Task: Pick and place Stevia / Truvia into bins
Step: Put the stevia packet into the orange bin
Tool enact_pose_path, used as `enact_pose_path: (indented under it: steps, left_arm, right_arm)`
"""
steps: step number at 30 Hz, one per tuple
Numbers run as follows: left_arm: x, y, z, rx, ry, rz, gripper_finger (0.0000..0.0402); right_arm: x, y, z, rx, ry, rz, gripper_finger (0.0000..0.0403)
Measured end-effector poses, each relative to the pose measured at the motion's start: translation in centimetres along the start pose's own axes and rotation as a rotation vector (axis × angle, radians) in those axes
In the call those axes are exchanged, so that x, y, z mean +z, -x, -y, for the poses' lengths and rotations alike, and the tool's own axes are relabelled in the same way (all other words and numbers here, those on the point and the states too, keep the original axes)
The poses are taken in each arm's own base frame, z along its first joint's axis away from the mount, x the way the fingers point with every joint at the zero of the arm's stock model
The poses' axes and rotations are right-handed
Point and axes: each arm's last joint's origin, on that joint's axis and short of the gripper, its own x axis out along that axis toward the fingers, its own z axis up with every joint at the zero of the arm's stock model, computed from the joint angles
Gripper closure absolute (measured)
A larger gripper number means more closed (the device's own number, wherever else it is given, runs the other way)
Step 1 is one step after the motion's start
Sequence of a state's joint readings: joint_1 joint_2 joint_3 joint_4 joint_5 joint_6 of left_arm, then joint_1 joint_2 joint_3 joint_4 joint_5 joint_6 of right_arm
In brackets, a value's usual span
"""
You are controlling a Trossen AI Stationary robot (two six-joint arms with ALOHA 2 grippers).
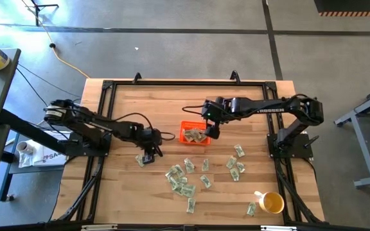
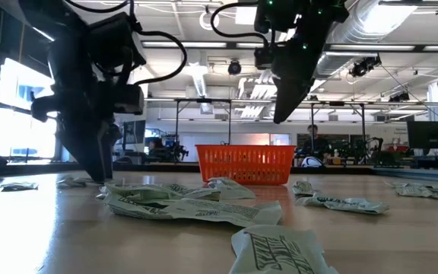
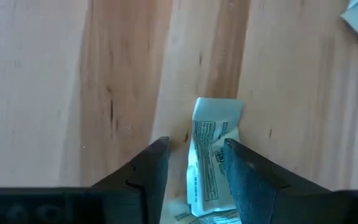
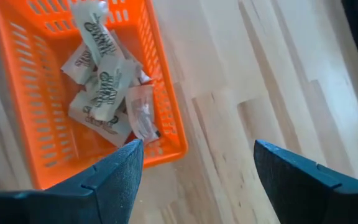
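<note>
The orange bin [image 1: 184, 126] [image 2: 245, 164] [image 4: 36, 106] sits mid-table and holds several green-and-white Stevia packets [image 4: 104, 84]. More packets lie flat and scattered on the wood toward the near edge [image 1: 182, 182] [image 2: 181, 204]. My left gripper [image 1: 148, 154] [image 2: 102, 173] [image 3: 194, 158] is down at the table left of the bin. It is open, with its fingers on either side of one packet [image 3: 211, 140] [image 1: 140, 160]. My right gripper [image 1: 212, 132] [image 2: 284, 103] [image 4: 194, 165] hangs wide open and empty above the bin's right side. My left gripper comes down from above with its fingers along the long sides of the packet [image 3: 207, 180]. One finger [image 3: 244, 177] meets the packet's edge and a dark gap shows beside the other. I cannot tell whether it touches. The packet lies on the table.
A yellow mug [image 1: 272, 203] stands near the table's near right corner with a packet beside it [image 1: 251, 208]. A black frame runs around the table's edges [image 1: 172, 83]. A packet lies on the wood between the left gripper and the left frame rail.
</note>
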State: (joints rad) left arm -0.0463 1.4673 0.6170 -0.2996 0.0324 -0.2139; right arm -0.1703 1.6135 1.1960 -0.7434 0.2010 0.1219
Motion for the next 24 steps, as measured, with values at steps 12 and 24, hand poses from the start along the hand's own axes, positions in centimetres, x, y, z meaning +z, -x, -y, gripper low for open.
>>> enact_pose_path:
  steps: [12,24]
  left_arm:
    - [1.3,0.5,-0.2,0.131,0.018,0.06,0.038]
    - [7.9,5.8,0.2,0.163,0.002,0.265,0.0381]
  right_arm:
    - [-0.3,0.7,0.8,-0.059,0.024,-0.004,0.0107]
    - [-0.8,5.5,4.0,-0.115,-0.037,0.124,0.0107]
